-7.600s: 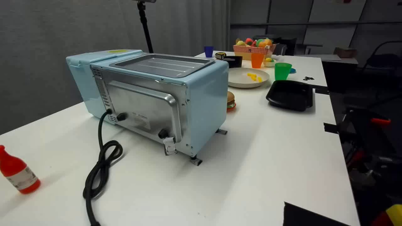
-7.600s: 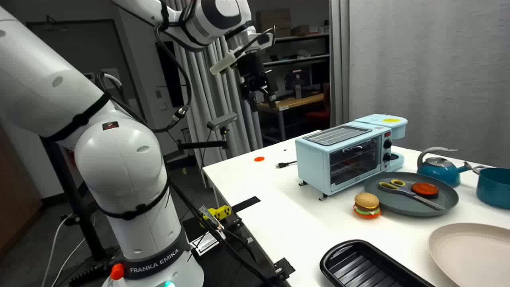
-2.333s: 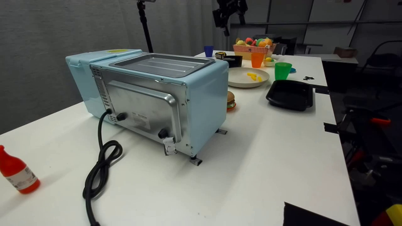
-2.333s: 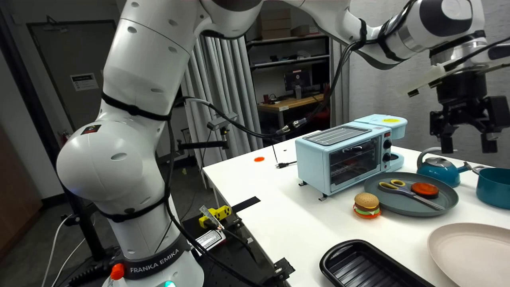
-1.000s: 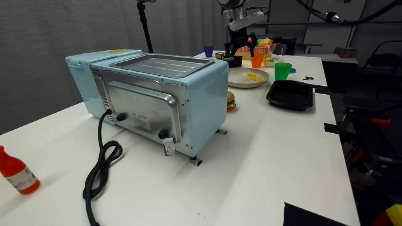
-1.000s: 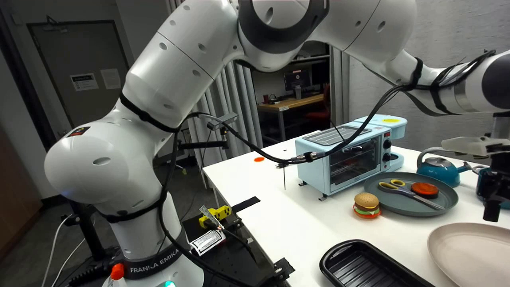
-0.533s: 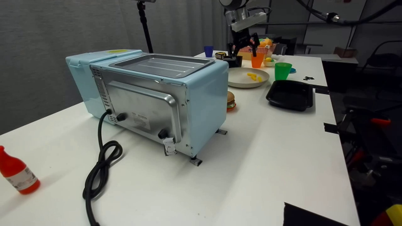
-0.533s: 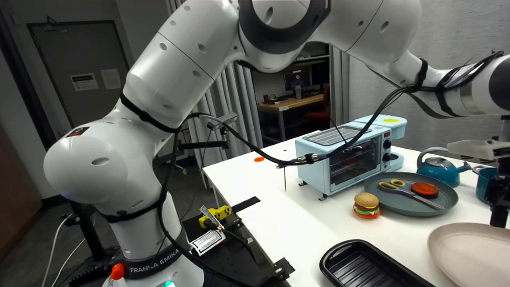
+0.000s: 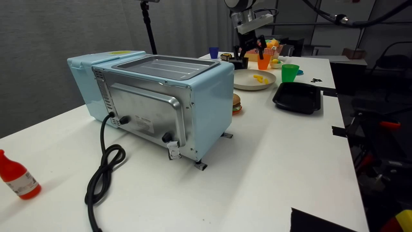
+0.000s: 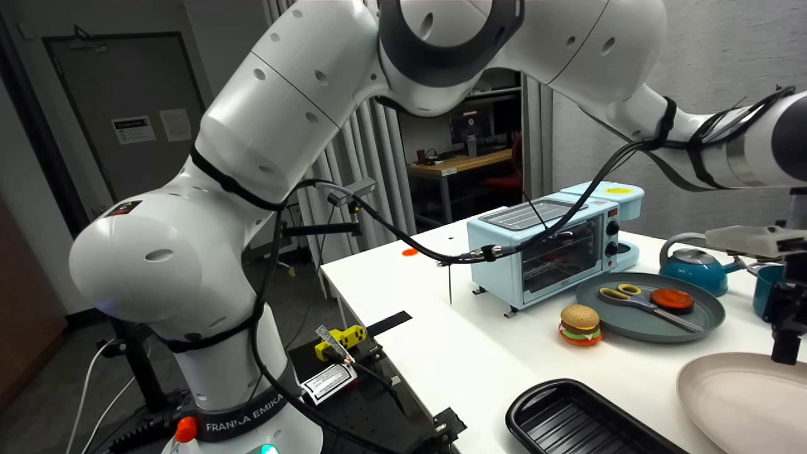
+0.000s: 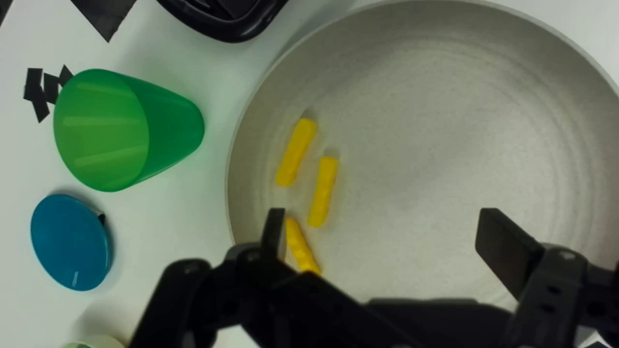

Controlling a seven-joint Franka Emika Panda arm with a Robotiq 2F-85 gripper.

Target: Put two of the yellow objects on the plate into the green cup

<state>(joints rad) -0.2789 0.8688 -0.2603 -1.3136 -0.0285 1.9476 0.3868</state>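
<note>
Claw [image 11: 383, 229] spread wide, empty; yellow pieces [image 11: 323, 192] lower, on plate [image 11: 425, 145], toward one finger [image 11: 273, 234].

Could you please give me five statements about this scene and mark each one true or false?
1. Three yellow sticks lie on the pale plate: true.
2. The green cup stands beside the pale plate: true.
3. The hand is closed around one of the yellow sticks: false; the hand is open and holds nothing.
4. Scissors lie on the dark plate: true.
5. The burger sits on the oven: false; the burger is on the white table.
</note>
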